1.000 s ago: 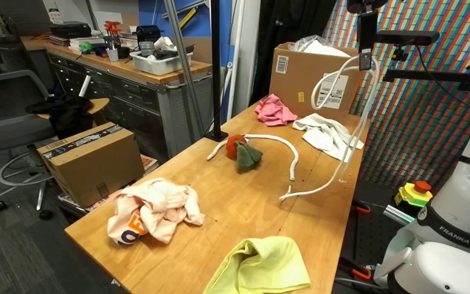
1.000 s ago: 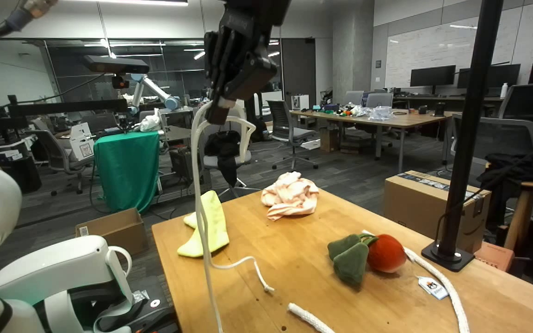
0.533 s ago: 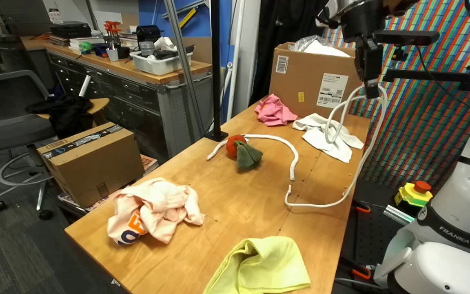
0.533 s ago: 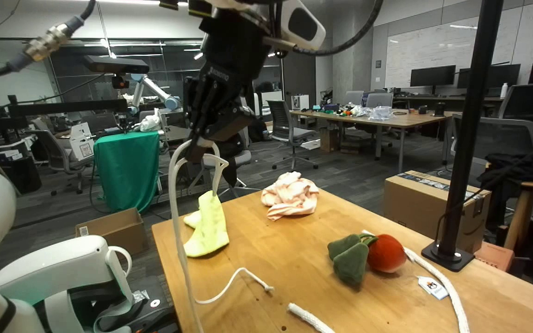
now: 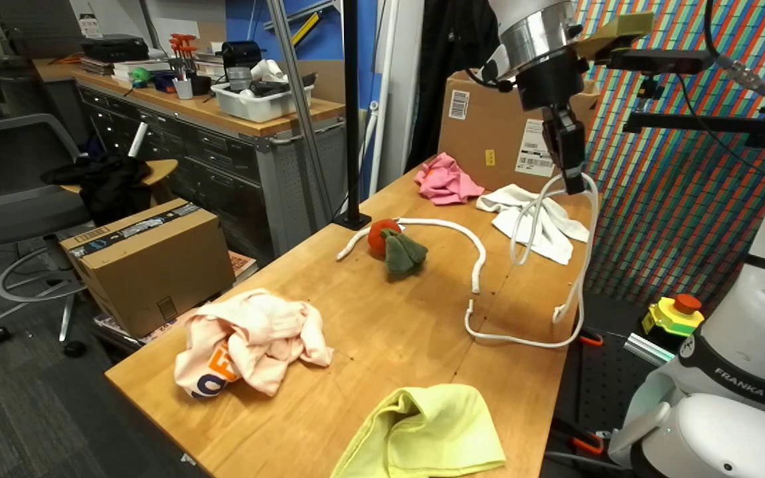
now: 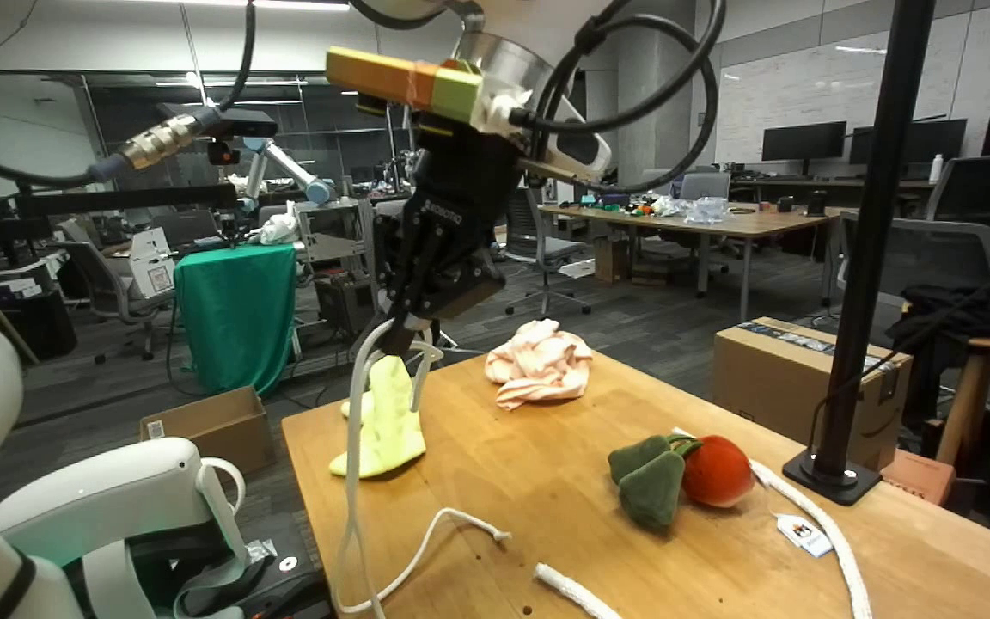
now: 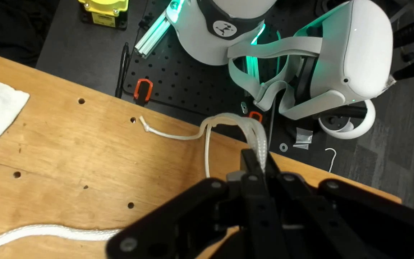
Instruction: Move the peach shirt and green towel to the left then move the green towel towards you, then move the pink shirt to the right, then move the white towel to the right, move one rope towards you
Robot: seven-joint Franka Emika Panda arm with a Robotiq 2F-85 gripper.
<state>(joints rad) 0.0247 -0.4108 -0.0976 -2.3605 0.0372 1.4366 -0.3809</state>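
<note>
In an exterior view, your pincer (image 5: 574,184) hangs above the surface (image 5: 409,325), closed on the rope (image 5: 594,219); loops dangle in front of the white towel (image 5: 555,234). Expect something light, soft and limp: it should bear a firm squeeze, but will likely swing and trail, so don't count on steering its ends.

In an exterior view, several strands drop from the grip, and one end seems to rest on the surface near the thicker rope (image 6: 577,590), apart from it. Holding it doubled like this looks sound: most of the length should come along, though a smooth strand could slide out.

In the wrist view, the jaws press tight onto the bundled strands, with no gap you can make out; one knotted end sticks out over the surface, perhaps touching, perhaps not.
</note>
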